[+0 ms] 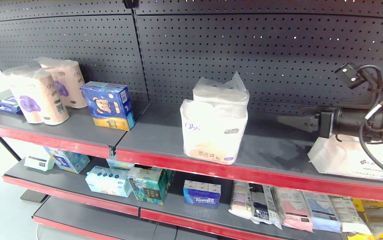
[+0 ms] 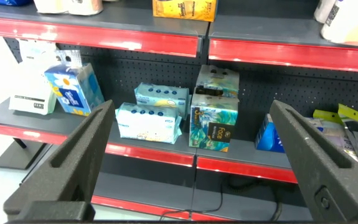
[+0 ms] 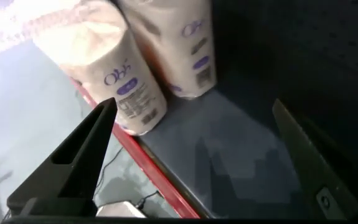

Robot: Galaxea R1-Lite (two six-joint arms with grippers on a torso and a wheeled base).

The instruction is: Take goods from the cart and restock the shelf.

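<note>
A: What do we have in the head view on the dark grey shelf with the red front edge (image 1: 165, 160)?

B: We see two white plastic-wrapped packs of toilet rolls (image 1: 213, 130) standing near the middle, close to the front. Well to its left stand two pinkish wrapped roll packs (image 1: 38, 98) and a blue cardboard box (image 1: 110, 105). At the right end, a flat white plastic-wrapped pack (image 1: 348, 160) lies on the shelf under the right arm.

A: And the right pincer (image 1: 289, 121)?

B: It hangs above the shelf board between the middle packs and the flat pack. It points toward the middle packs and touches neither.

A: What do we get from the left wrist view?

B: The left pincer (image 2: 191, 107) is spread wide with nothing between its fingers. It faces the lower shelves, where light-blue tissue packs (image 2: 150, 112) and a green patterned carton (image 2: 215, 121) sit.

A: And the right wrist view?

B: There the right pincer's fingers stand wide apart, also with nothing between them, over the shelf board. Two pale wrapped roll packs (image 3: 129, 81) stand ahead by the red edge. They are the white packs near the middle of the shelf.

A: So how far along are we?

B: We judge the restocking partly done: several goods stand on the shelf, with room for more between them. Since neither pincer holds anything, we judge the next step to be fetching another item from the cart.
</note>
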